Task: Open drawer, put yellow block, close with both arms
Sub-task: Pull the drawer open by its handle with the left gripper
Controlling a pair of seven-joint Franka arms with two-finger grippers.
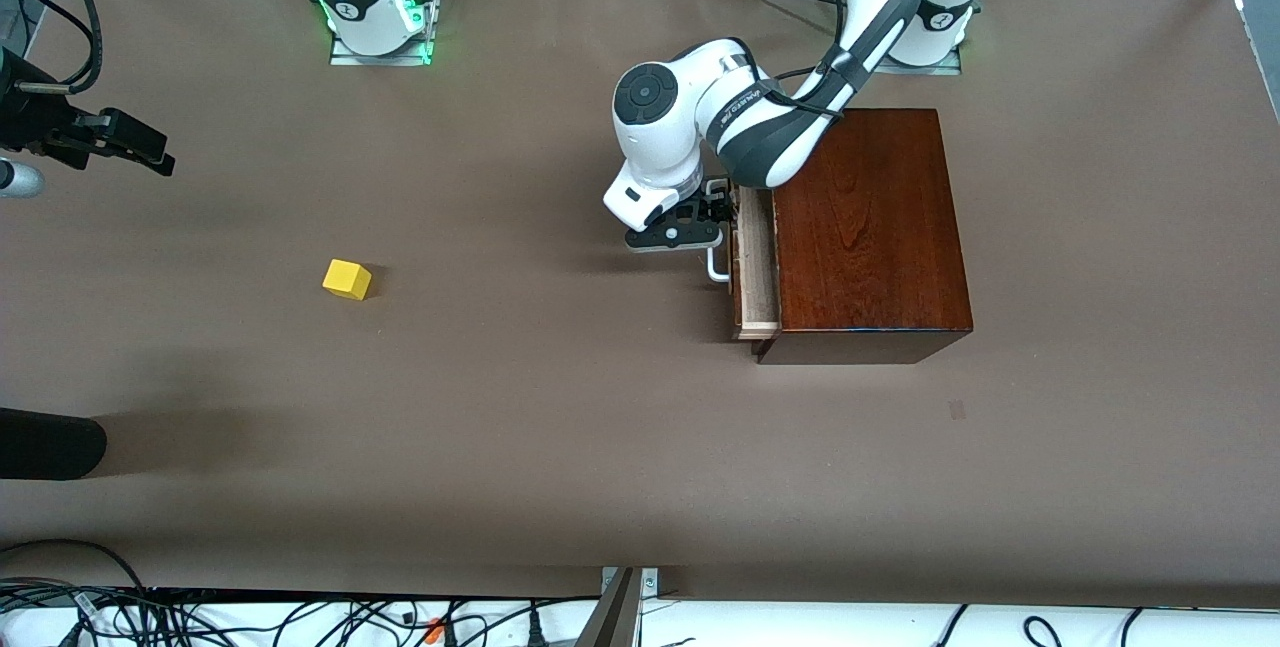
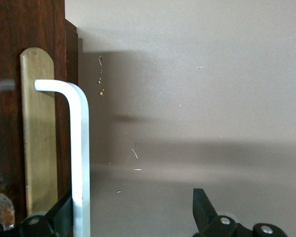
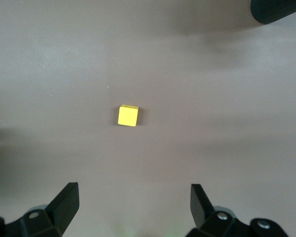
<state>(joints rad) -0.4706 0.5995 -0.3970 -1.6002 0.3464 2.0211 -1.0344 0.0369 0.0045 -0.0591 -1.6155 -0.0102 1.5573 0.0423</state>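
Note:
The mahogany box (image 1: 870,227) stands toward the left arm's end of the table. Its drawer (image 1: 757,272) is pulled out a little and shows a strip of pale tray. My left gripper (image 1: 716,223) is at the white handle (image 1: 716,267). In the left wrist view the left gripper (image 2: 133,212) is open. The handle bar (image 2: 81,148) stands just inside one of its fingers (image 2: 63,213), in front of the drawer front (image 2: 5,59). The yellow block (image 1: 347,279) lies on the table toward the right arm's end. My right gripper (image 1: 140,147) is open and empty, high over the table, with the block (image 3: 128,115) below it.
A black cylinder (image 1: 50,442) reaches in at the right arm's end of the table, nearer to the front camera than the block; it also shows in the right wrist view (image 3: 278,10). A brass plate (image 2: 39,138) sits on the drawer front under the handle. Brown table (image 1: 560,427) all round.

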